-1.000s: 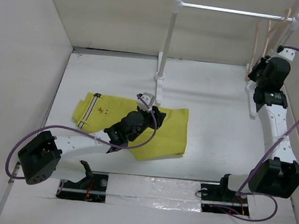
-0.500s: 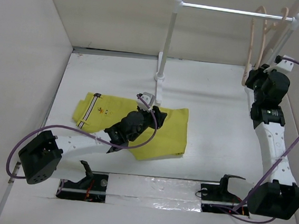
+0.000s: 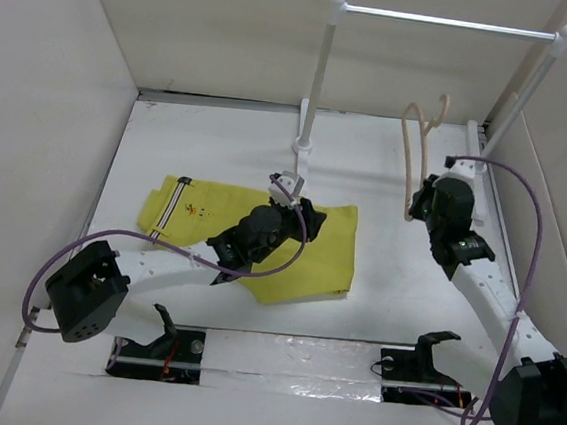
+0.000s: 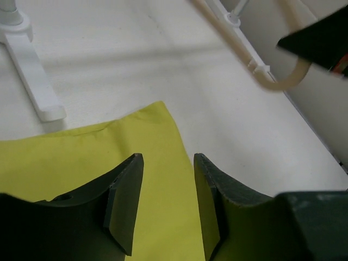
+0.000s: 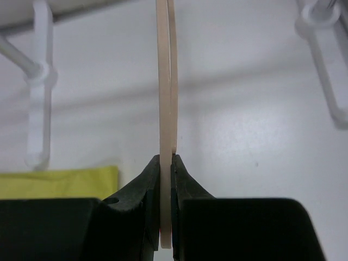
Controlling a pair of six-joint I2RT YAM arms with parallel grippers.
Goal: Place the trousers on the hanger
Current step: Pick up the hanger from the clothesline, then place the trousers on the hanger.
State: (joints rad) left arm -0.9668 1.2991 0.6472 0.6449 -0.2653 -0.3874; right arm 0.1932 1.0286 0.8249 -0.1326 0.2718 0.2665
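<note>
The mustard-yellow trousers (image 3: 320, 251) lie flat on the white table, striped waistband (image 3: 168, 208) at the left. They also show in the left wrist view (image 4: 81, 157) and the right wrist view (image 5: 60, 182). My left gripper (image 3: 298, 214) is open and hovers well above the cloth near its far right corner (image 4: 166, 201). My right gripper (image 3: 420, 201) is shut on the pale beige hanger (image 3: 409, 159), holding it upright in the air to the right of the trousers. The hanger runs edge-on between the jaws (image 5: 166, 109) and its curved end shows in the left wrist view (image 4: 277, 81).
A white rail rack (image 3: 442, 22) stands at the back, its left post (image 3: 316, 85) and foot (image 4: 32, 81) just behind the trousers. Its right post (image 3: 521, 95) is near the right wall. Walls close the left, back and right sides.
My right gripper has taken the hanger off the rail and carried it left and toward me, down to mid-table. My left gripper has shifted slightly right over the trousers.
</note>
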